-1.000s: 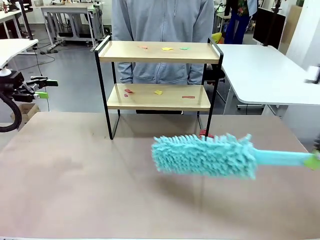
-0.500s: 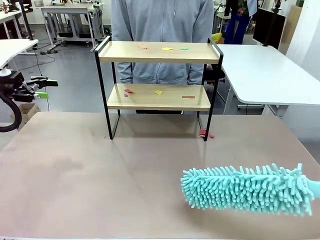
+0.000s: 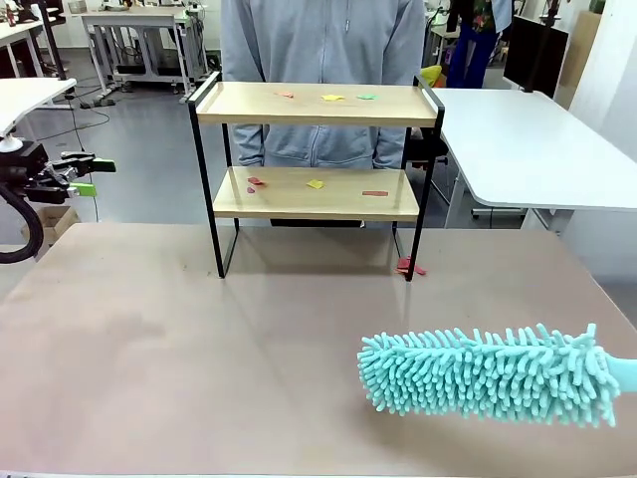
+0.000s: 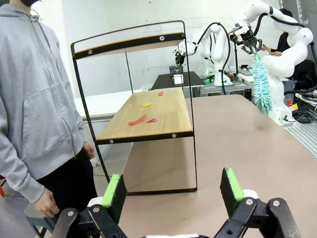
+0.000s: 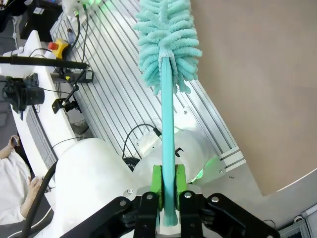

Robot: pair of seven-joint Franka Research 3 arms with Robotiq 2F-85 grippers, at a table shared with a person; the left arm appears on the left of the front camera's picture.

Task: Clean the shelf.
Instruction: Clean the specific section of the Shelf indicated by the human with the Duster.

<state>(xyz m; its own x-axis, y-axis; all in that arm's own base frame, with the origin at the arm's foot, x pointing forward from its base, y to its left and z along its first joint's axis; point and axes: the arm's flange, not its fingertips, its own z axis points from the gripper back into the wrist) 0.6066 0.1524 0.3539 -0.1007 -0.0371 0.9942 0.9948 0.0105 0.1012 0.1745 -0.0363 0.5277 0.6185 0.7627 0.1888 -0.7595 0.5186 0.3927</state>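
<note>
- My right claw (image 5: 168, 196) is closed tight on the thin handle of the turquoise duster (image 3: 488, 376). The handle sits straight between the green pads.
- The fluffy head is low over the near right part of the surface (image 3: 179, 339), well apart from the shelf (image 3: 249, 103). I cannot tell if it touches the surface.
- The shelf stands at the far middle of the surface, in front of the person (image 3: 323, 50). Small coloured scraps (image 3: 332, 98) lie on both its boards.
- My left claw (image 4: 173, 191) is wide open and holds nothing, off to the left of the shelf.
- To do this step well, I think I must lift the head to the height of the top board and sweep toward the open front edge, because the raised side rails would stop the scraps.
- The push should be light, so the thin frame does not slide.
</note>
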